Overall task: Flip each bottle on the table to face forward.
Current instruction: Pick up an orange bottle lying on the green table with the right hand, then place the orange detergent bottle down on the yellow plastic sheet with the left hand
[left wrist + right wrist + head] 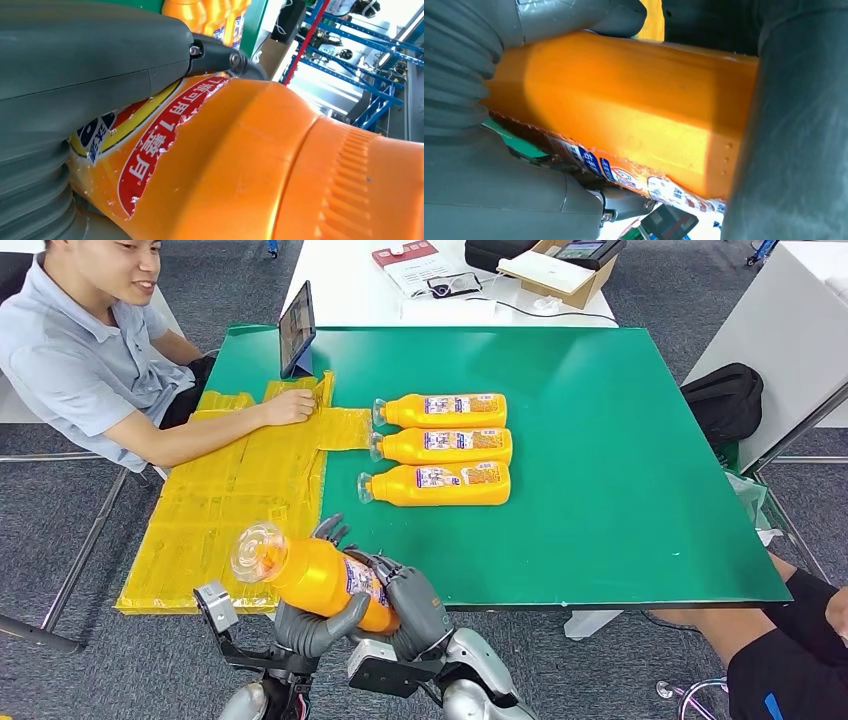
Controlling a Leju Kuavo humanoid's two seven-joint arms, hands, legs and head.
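Both of the robot's hands hold one orange bottle (pixel 318 580) off the bench, just outside its near edge toward the near-left corner. The left robot hand (pixel 318 628) cups the bottle from beneath, its thick grey thumb curled up around the body, while the right robot hand (pixel 412 608) wraps the bottle's base end with dark fingers lying over the label. The bottle is tilted, its clear cap (pixel 256 551) pointing up and to the left, above the yellow sheet (pixel 215 520) that covers the bench's left side. In the left wrist view the bottle's orange shoulder (pixel 280 165) and a torn red-and-yellow label (pixel 155 145) sit pressed against the grey hand cover (pixel 75 70). In the right wrist view the flat orange side (pixel 624 110) runs between the grey thumb and the dark fingers, with a blue-and-white label strip (pixel 624 175) along one edge. Three more orange bottles lie on their sides in a row on the green bench (pixel 620 490), around its middle, caps pointing toward the left edge and labels showing: the far one (pixel 442 410), the middle one (pixel 443 446) and the near one (pixel 437 484), each just beside the next. A person (pixel 90 350) sits at the far-left corner with a hand (pixel 290 406) resting on the yellow sheet, beside a propped tablet (pixel 297 330).
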